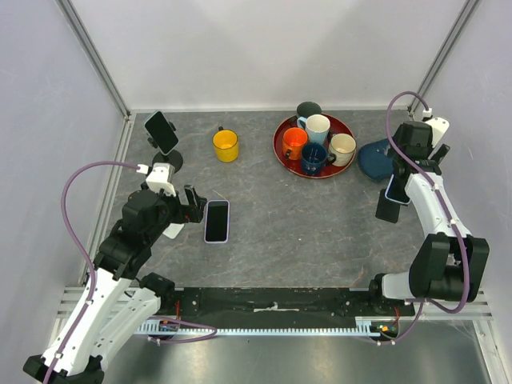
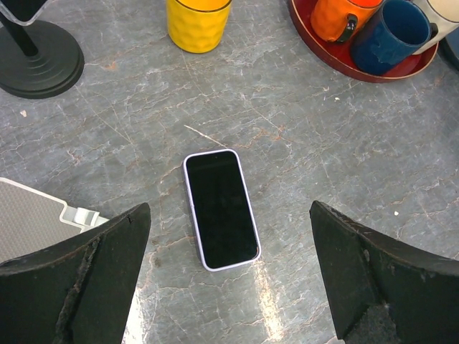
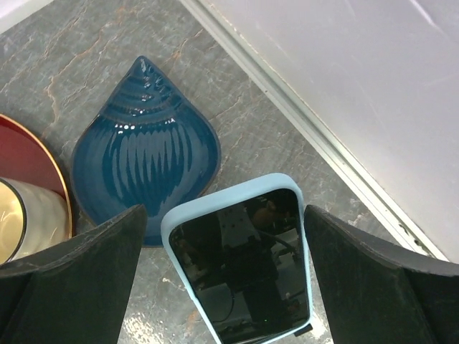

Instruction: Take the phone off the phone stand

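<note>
Right hand (image 3: 224, 215), fingers (image 3: 72, 272) spread wide and gripping nothing, straddles the light-blue-cased phone (image 3: 240, 272) propped tilted near the bench's (image 3: 64, 43) right edge beside the shell dish (image 3: 147, 143), seemingly lined up to clamp its long sides.

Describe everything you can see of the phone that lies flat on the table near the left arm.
The phone is a rectangle with rounded corners, in a pale lilac case that looks like plastic. Its glossy black screen is dark and faces up. It lies flat on the grey stone-patterned table, long axis pointing away from the arms. Only the table touches it; the left gripper hovers open close by, apart from it.
</note>
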